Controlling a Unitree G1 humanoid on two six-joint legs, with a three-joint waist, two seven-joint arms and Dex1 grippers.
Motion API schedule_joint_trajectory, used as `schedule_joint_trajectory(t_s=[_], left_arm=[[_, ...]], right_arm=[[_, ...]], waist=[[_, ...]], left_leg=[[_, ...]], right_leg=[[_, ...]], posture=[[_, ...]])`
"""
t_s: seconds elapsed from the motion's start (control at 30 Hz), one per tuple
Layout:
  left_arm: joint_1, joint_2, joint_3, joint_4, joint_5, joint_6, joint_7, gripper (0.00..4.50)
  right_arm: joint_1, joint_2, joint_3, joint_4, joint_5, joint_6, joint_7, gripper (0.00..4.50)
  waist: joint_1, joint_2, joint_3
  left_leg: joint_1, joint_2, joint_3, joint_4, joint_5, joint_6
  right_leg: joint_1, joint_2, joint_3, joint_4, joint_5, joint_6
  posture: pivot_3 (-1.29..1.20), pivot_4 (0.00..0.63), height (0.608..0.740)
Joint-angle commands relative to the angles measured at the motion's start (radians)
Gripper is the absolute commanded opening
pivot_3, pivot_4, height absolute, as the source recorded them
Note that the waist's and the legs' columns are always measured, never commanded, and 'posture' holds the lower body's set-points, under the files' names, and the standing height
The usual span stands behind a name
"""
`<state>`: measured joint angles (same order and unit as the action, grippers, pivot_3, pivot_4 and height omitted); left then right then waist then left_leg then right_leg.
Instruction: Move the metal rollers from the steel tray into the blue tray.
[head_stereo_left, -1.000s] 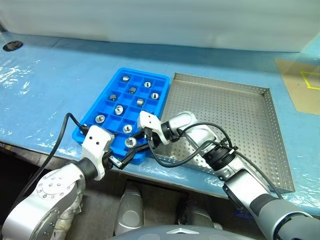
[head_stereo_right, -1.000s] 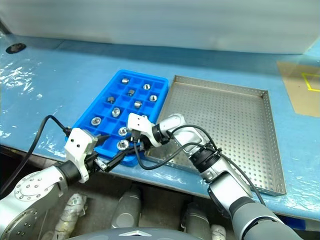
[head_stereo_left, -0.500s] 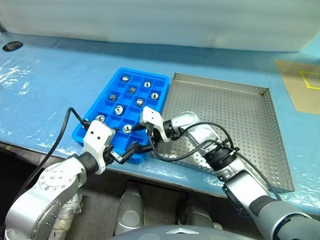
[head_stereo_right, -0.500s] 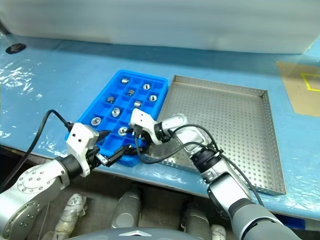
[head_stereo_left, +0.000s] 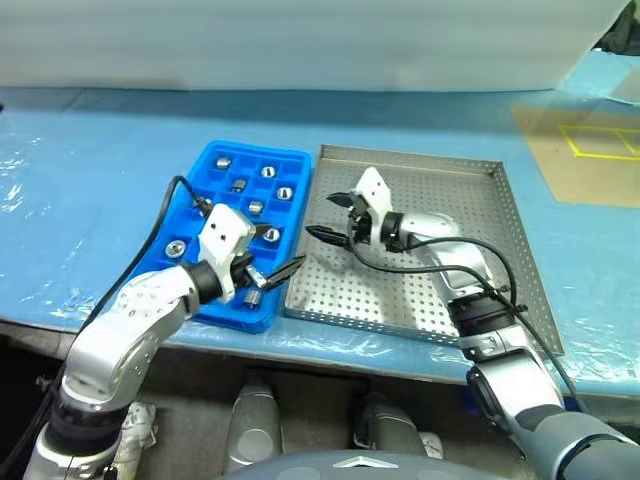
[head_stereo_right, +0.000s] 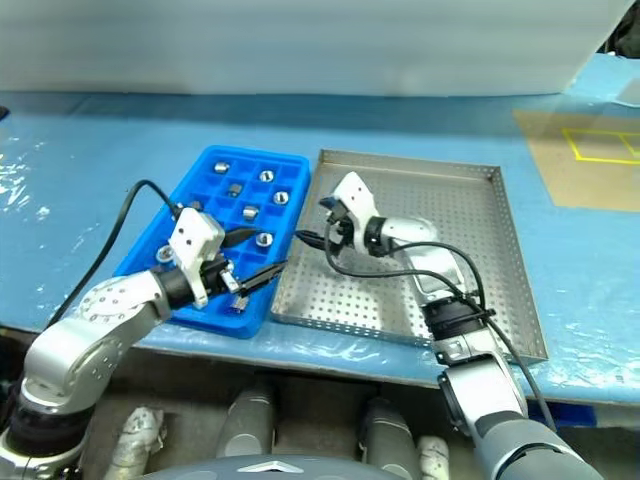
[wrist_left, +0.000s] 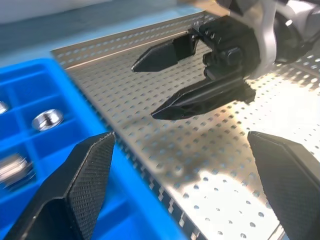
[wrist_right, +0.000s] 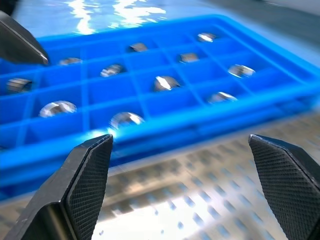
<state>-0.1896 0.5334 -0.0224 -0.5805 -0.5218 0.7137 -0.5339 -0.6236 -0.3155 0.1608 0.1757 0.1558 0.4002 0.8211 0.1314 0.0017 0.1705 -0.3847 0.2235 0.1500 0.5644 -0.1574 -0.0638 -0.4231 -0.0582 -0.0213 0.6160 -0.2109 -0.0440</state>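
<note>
Right end effector (head_stereo_left: 334, 217): black fingers spread, empty, above the perforated silver steel tray (head_stereo_left: 470, 262). Left end effector (head_stereo_left: 272, 254): fingers spread, empty, over the bright blue compartmented plastic tray (head_stereo_left: 178, 217). Small silver-grey metal rollers (head_stereo_left: 225, 161) occupy separate compartments there; apparently none in the steel tray

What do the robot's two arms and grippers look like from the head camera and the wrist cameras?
Both arms are silver-grey metal with rounded joint housings and loose black cables looping along them. Each wrist ends in a white block carrying the left gripper and the right gripper. Their fingers are black, tapered to points, with a fine cross-hatched grip texture on the pads.
</note>
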Motion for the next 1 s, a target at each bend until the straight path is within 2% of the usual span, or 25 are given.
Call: schedule_joint_trajectory(t_s=[0.03,0.27,0.43,0.6,0.73,1.0], left_arm=[[-0.05,-0.017,-0.049,0.084,0.038,-0.083,-0.056,4.5],[-0.138,-0.08,-0.082,0.271,0.1,-0.199,-0.102,4.5],[-0.163,-0.095,-0.092,0.353,0.153,-0.256,-0.114,4.5],[-0.182,-0.118,-0.107,0.381,0.207,-0.306,-0.104,4.5],[-0.186,-0.14,-0.095,0.389,0.216,-0.329,-0.098,4.5],[-0.174,-0.158,-0.083,0.394,0.244,-0.353,-0.077,4.5]], right_arm=[[0.046,-0.039,-0.047,-0.109,-0.002,-0.016,-0.042,4.45],[0.184,-0.087,-0.164,-0.298,0.092,0.1,-0.102,4.45],[0.252,-0.109,-0.161,-0.345,0.038,0.051,-0.164,4.45],[0.277,-0.109,-0.147,-0.358,0.038,-0.013,-0.166,4.45],[0.252,-0.103,-0.163,-0.339,0.085,0.01,-0.149,4.45],[0.221,-0.092,-0.131,-0.305,0.086,-0.001,-0.128,4.45]], waist=[[-0.016,0.0,0.0],[-0.07,0.0,0.0],[-0.094,0.0,0.0],[-0.095,0.0,0.0],[-0.094,0.0,0.0],[-0.092,0.0,0.0]], left_leg=[[0.0,0.0,0.0,0.0,0.0,0.0],[0.002,0.0,0.001,0.001,0.0,0.0],[0.003,0.0,0.002,0.001,0.0,0.001],[0.003,0.0,0.002,0.001,0.0,0.001],[0.003,0.0,0.003,0.001,0.0,0.002],[0.003,0.0,0.003,0.001,0.0,0.003]], right_leg=[[0.0,0.0,0.0,0.0,0.0,0.0],[0.001,0.0,0.002,0.001,0.0,0.0],[0.001,0.001,0.002,0.001,0.0,0.0],[0.001,0.0,0.003,0.001,0.0,0.0],[0.001,0.0,0.003,0.001,0.0,0.0],[0.001,0.0,0.003,0.001,0.0,-0.001]], posture=[[-0.03,0.15,0.74],[-0.14,0.15,0.74],[-0.17,0.15,0.74],[-0.17,0.15,0.74],[-0.15,0.15,0.74],[-0.12,0.15,0.74]])
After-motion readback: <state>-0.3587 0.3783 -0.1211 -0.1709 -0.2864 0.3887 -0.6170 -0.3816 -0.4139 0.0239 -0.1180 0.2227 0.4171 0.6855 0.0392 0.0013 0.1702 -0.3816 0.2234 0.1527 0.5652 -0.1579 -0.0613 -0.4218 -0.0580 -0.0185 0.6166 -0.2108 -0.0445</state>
